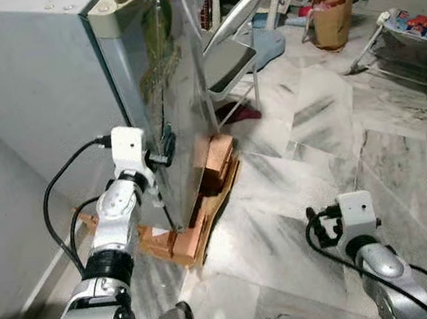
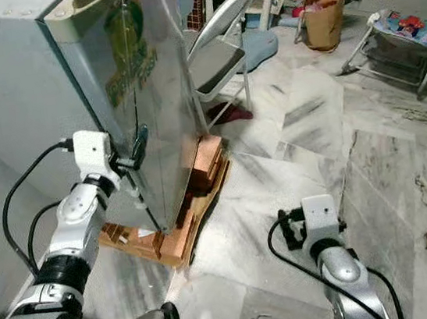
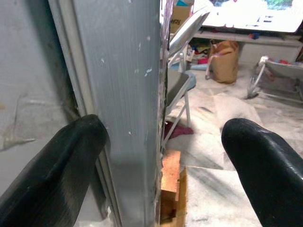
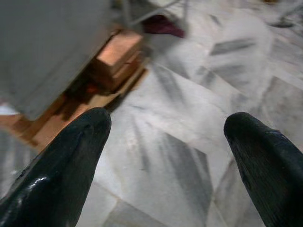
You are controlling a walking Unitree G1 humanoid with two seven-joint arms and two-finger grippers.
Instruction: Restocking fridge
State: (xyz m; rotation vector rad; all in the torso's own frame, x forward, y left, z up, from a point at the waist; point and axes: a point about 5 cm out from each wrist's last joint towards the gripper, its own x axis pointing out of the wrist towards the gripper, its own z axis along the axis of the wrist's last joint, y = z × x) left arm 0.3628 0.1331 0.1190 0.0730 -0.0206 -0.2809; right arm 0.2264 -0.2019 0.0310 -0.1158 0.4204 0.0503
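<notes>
A grey fridge [image 1: 45, 79] with a shiny steel door [image 1: 160, 80] stands on wooden blocks [image 1: 216, 165]. My left gripper [image 1: 166, 146] is at the door's side edge, about halfway up. In the left wrist view its fingers [image 3: 57, 161] stand open, one on each side of the door edge [image 3: 128, 118], with a dark seam beside it. I cannot tell whether they touch the door. My right gripper [image 1: 315, 229] hangs low over the marble floor to the right of the fridge. It is open and holds nothing [image 4: 170, 127].
A grey folding chair [image 1: 231, 55] stands right behind the fridge door. Further back are a brown paper bag [image 1: 334, 14] and a low metal-framed seat [image 1: 418, 38]. A grey wall [image 1: 11, 233] runs along the left. Marble floor [image 1: 314, 146] spreads to the right.
</notes>
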